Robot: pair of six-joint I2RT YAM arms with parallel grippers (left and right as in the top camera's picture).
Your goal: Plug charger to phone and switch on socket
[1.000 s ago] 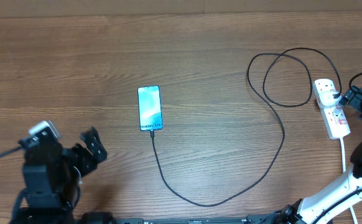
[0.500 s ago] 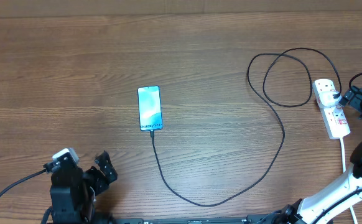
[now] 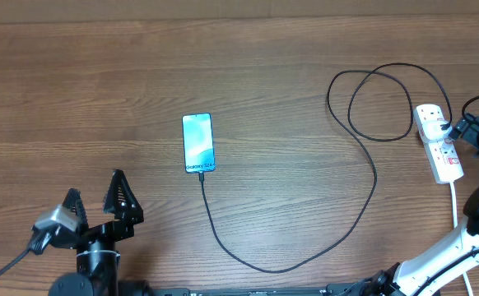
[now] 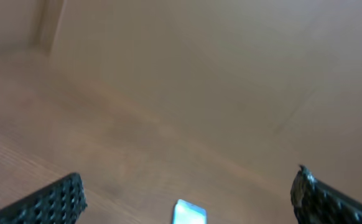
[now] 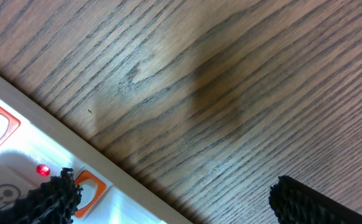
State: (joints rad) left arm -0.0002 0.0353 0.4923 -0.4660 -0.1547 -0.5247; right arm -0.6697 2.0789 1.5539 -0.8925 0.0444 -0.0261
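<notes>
The phone [image 3: 197, 143] is lying face up a little toward nine o'clock from the middle of the counter [image 3: 289, 49]. Its screen is glowing light blue and its lettered end is pointing to six o'clock. The charger [image 3: 272, 269] is meeting that six o'clock end, its tip touching the phone's edge. It is looking seated, though the overhead view is too small to make the joint certain. From there the black cable is sweeping down toward five o'clock and climbing back up toward two o'clock. It is then coiling into a loop just beside the socket [image 3: 439, 148], which is lying at the counter's three o'clock edge.

In the right wrist view a small red lamp [image 5: 42, 169] is shining on the socket's white body next to an orange-red switch [image 5: 86, 186], so I am judging the power to be on. Both steps are therefore appearing done, and little is remaining beyond clearing the arms away.

The right gripper [image 5: 173, 183] is hovering at the socket's three o'clock side, its jaws spread wide and pinching nothing. The left gripper [image 3: 95, 191] is sitting well apart at the phone's seven o'clock, jaws likewise spread and empty. In its wrist view the phone is showing small between them.
</notes>
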